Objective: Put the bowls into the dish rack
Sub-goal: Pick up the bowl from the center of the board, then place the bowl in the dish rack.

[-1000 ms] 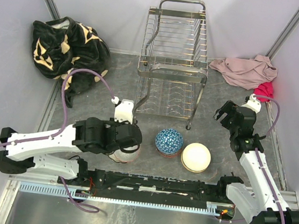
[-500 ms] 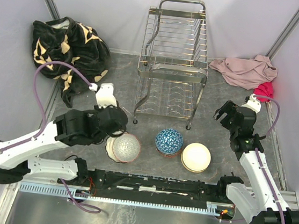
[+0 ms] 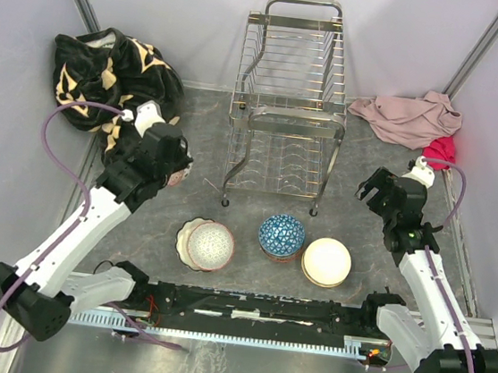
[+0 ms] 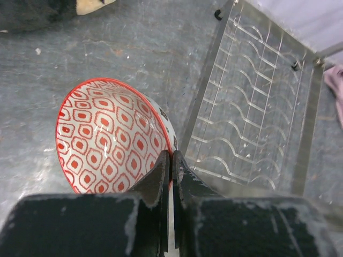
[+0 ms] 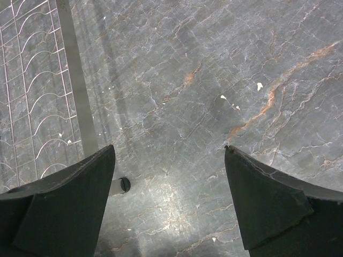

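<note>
Nearest the arm bases, three small stacks of bowls sit in a row on the grey stone-look table point(image 3: 369, 155), topped by a pale speckled bowl point(image 3: 212, 245), a blue patterned bowl point(image 3: 281, 235) and a cream bowl point(image 3: 326, 261), all within easy reach of either arm. Beyond them, the left gripper point(image 4: 171, 156) is clenched on the rim of a red-and-white patterned bowl point(image 4: 104, 136), one finger inside and one outside. It holds the bowl tilted on edge, apparently clear of the table, just left of the dish rack point(image 3: 286, 141); that tilt looks suited to slotting it between the wires. The right gripper point(image 5: 169, 150) hangs released and empty at the rack's right, seemingly keeping out of the way. A black patterned blanket point(image 3: 109, 76) and a pink cloth point(image 3: 408, 116) lie in the far corners.
</note>
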Available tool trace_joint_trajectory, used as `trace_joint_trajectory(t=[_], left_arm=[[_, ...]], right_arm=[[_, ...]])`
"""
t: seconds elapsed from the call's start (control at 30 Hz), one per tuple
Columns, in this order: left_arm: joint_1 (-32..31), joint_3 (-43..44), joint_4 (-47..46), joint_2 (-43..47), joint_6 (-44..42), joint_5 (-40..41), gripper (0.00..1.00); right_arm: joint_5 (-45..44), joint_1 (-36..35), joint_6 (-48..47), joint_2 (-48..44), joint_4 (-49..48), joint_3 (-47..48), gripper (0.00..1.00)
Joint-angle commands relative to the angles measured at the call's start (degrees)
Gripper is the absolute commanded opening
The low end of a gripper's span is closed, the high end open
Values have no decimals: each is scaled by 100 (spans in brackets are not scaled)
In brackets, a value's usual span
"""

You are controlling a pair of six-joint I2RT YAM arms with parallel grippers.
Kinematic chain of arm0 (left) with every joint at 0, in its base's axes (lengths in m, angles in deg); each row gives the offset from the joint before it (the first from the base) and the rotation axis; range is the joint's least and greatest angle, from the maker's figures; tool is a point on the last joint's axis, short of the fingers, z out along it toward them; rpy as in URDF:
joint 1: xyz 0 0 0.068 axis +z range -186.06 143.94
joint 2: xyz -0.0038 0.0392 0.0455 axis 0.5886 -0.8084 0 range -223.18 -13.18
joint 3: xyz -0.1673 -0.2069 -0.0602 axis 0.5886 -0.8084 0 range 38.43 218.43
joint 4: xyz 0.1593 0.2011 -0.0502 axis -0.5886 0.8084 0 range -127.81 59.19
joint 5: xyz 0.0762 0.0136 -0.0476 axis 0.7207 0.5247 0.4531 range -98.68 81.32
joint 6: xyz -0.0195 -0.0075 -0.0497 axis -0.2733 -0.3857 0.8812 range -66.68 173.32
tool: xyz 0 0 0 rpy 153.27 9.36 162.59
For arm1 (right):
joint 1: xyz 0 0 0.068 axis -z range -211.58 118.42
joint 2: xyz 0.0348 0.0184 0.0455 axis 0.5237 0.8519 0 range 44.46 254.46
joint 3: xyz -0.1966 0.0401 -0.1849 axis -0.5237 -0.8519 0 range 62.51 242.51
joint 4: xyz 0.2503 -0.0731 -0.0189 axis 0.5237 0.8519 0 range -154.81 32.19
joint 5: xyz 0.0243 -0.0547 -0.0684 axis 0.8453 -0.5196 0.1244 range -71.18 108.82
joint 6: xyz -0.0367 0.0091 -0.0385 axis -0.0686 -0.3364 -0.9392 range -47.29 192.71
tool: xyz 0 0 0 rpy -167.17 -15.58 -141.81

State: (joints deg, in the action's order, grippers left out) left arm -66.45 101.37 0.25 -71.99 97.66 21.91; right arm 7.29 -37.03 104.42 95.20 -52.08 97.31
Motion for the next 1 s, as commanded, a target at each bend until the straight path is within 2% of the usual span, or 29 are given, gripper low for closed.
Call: trace_joint_trajectory(t=[0.0,0.2,0.33,0.6,0.77,0.97], left_arm=[[929,-262,-2055,-259,50,-1226,3],[1627,-655,-3270,-604,665,-1859,3],[1886,-1027,-4656,-1031,1294,-2334,3],[1895,-1239,-6941,-2200,2597,-2869,3],[1777,-1261,-8290,-2859,3375,-2758,3],[1446,-941,-9445,-3859,4224,-2505,3]], right_arm=[[30,48,3,31,-210,250,91],[73,68,2,111,-251,237,91],[99,72,-6,198,-284,237,91],[104,93,-32,251,-298,246,91],[169,93,-24,340,-340,241,92],[326,94,2,466,-447,241,91]])
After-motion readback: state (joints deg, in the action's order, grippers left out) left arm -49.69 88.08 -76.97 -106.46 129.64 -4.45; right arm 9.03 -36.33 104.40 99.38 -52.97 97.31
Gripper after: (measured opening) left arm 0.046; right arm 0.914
